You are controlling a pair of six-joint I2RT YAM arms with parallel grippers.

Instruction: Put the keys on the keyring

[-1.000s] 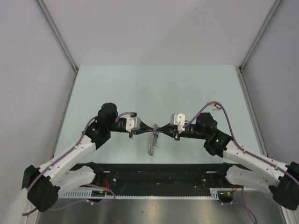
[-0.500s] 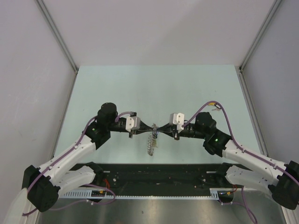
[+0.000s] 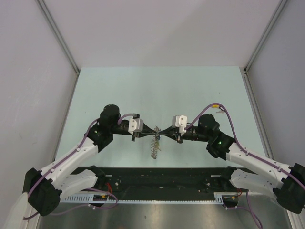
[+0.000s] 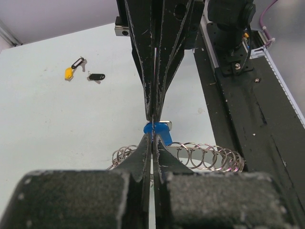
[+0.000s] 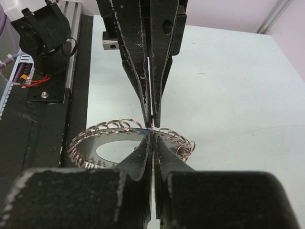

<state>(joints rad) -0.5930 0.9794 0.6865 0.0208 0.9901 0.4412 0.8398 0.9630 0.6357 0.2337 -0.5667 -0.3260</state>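
My left gripper (image 3: 155, 131) and right gripper (image 3: 163, 131) meet tip to tip above the table's middle, both shut. The keyring (image 3: 154, 144), a silver band edged with small wire rings, hangs edge-on just below the tips. In the left wrist view the right gripper pinches a key with a blue tag (image 4: 162, 131) right at the keyring (image 4: 205, 155). In the right wrist view the left gripper is shut on the keyring's rim (image 5: 90, 148). A yellow-tagged key (image 4: 70, 72) and a black-tagged key (image 4: 96, 76) lie on the table, far off.
The pale green table (image 3: 157, 90) is walled by grey panels on three sides. A black rail with the arm bases (image 3: 157, 179) runs along the near edge; it also shows in the left wrist view (image 4: 248, 100) and the right wrist view (image 5: 43, 71).
The right arm and the keyring have hardly moved. Both grippers stay shut, tip to tip.
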